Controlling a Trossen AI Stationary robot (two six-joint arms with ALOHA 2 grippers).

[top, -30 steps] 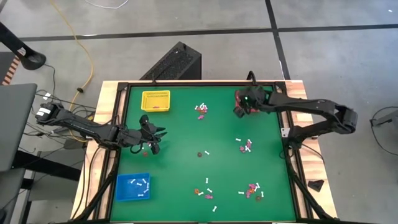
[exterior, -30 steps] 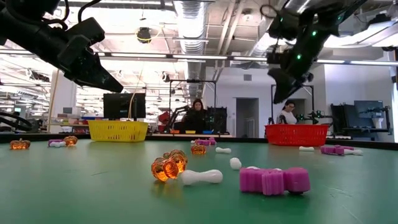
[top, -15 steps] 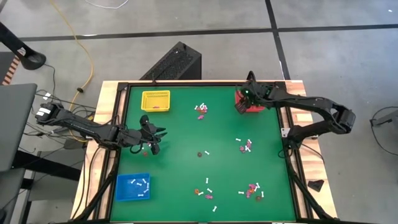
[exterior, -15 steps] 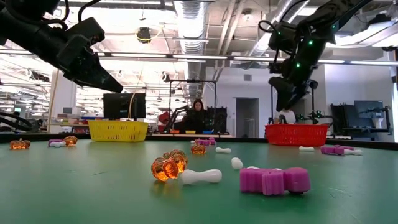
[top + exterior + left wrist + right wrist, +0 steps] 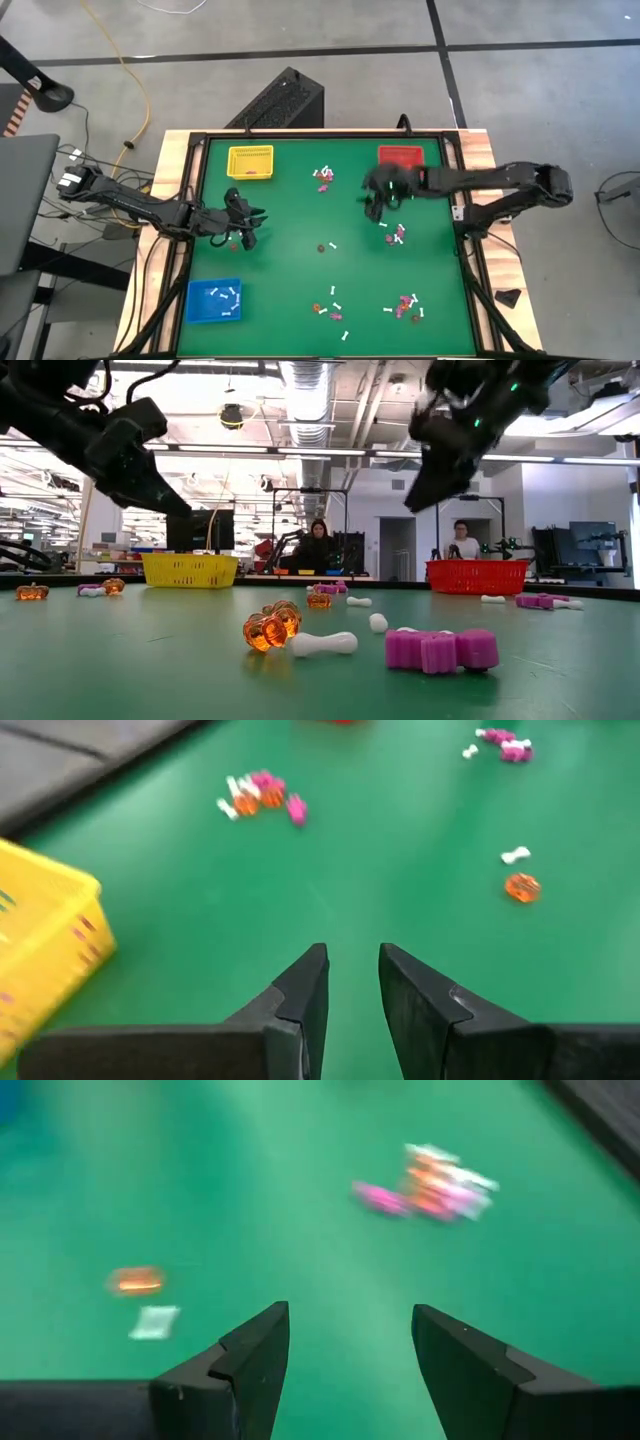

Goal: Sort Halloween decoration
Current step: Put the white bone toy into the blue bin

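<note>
Green table (image 5: pixel 290 280) | right hand (image 5: pixel 374 206) spread, empty | left hand (image 5: pixel 250 229) narrowly parted | no writing legible

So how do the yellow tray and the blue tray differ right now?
The yellow tray sits at the table's far side; the blue tray sits at the near left corner. The blue tray holds several white stick-like trinkets; in the yellow tray none can be made out from above. Both are rectangular and on the left arm's side.

The green table mat (image 5: pixel 290 210) looks smooth and matt. The orange pumpkin trinket (image 5: pixel 271 628) is glossy, translucent plastic; beside it, the white bone (image 5: pixel 322 645) is smooth plastic.
</note>
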